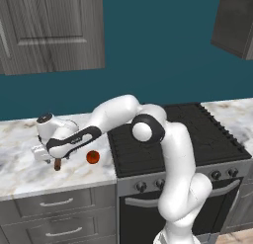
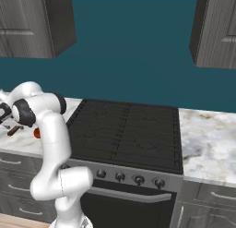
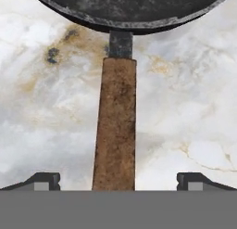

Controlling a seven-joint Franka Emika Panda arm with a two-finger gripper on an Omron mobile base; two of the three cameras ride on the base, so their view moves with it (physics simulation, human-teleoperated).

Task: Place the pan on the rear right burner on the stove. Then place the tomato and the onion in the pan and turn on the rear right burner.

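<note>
Left base view: white arm reaches to frame's lower left, over the marble counter (image 1: 20, 174); small glossy red tomato (image 1: 92, 157) lies beside it, left of the wide black gas stove (image 1: 197, 134).
Right base view: rear right burner (image 2: 154, 115) bare, awaiting the pan.
Hand view: gripper (image 3: 118, 179) spread, fingertips (image 3: 44, 179) straddling the brown wooden handle of the round black frying pan (image 3: 115, 130), aligned for grasping.

Glossy white rounded arm (image 1: 178, 154) segments with dark joint bands

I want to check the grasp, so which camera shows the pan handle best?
The hand view: the pan handle runs straight between the open gripper fingertips. The left base view shows just its brown end, the right base view a sliver.
</note>
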